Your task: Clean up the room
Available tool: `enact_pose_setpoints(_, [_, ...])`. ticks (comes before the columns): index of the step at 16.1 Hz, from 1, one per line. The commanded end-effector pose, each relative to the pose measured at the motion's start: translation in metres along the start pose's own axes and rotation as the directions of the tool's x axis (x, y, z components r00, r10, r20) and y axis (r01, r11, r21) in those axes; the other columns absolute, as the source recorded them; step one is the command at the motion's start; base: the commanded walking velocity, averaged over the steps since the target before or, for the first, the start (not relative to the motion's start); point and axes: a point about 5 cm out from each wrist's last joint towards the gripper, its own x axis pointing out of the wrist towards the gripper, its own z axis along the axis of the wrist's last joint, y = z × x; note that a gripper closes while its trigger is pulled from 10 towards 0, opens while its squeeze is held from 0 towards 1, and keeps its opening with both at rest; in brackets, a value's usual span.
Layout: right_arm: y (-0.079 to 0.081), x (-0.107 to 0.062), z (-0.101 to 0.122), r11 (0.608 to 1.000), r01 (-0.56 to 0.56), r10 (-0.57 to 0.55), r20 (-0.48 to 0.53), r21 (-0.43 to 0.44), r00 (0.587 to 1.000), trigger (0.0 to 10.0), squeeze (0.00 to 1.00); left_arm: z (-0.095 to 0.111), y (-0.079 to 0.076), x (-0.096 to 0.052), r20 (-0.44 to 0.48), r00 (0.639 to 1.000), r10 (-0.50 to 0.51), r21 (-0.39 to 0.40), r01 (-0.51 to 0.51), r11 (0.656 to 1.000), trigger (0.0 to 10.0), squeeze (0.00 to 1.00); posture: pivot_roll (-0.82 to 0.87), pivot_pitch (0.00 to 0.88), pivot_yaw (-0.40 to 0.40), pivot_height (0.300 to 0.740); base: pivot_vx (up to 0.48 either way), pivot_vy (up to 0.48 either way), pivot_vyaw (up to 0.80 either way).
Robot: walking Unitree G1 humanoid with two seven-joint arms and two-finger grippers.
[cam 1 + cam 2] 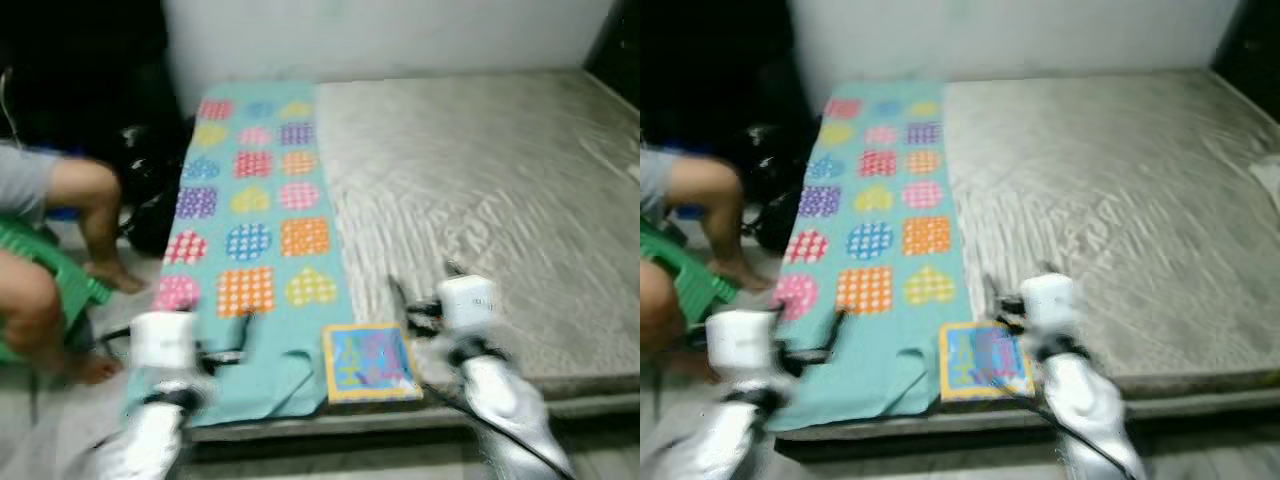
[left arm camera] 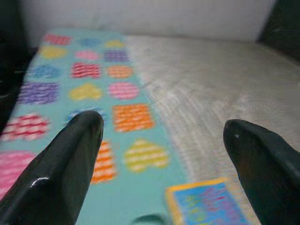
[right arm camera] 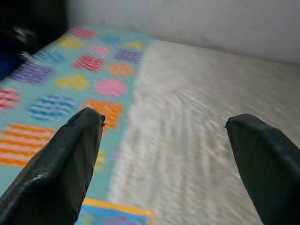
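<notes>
An approach to the bed is judged to be in hand. A flat blue picture book with a yellow border [image 1: 369,363] is seen at the near edge of the grey mattress [image 1: 500,190], touching the teal patterned blanket [image 1: 250,240]. The left gripper [image 2: 164,154] and right gripper [image 3: 164,159] are held spread and empty; next, one must be lowered onto the book.

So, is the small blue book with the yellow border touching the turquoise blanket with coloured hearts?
Touching. In the left eye view, the small blue book with the yellow border lies with its left edge on the turquoise blanket with coloured hearts, with no gap between them.
</notes>
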Motion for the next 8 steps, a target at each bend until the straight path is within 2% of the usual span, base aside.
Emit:
enact_pose_setpoints(1, [0.0120,0.0052,0.0088,0.999,-0.031,0.030,0.036,0.026,0.999,10.0,0.00,-0.0009,0.0115,-0.0049,-0.021,0.999,0.037,0.030,-0.036,0.999,10.0,0.00,-0.06,0.124,0.001,0.740,0.000,0.000,0.00])
enact_pose_setpoints(3, [0.0095,0.0055,0.0070,0.999,-0.024,0.023,0.033,0.022,0.999,10.0,0.00,-0.0044,0.0141,-0.0044,-0.042,0.996,0.073,0.038,-0.071,0.997,10.0,0.00,-0.06,0.121,0.001,0.740,0.000,0.000,0.00])
enact_pose_setpoints(8, [0.0082,0.0059,0.0058,1.000,-0.023,0.023,0.028,0.018,0.999,10.0,0.00,-0.0037,0.0140,-0.0041,-0.040,0.997,0.071,0.055,-0.069,0.996,10.0,0.00,-0.06,0.119,-0.001,0.740,0.000,0.000,0.00])
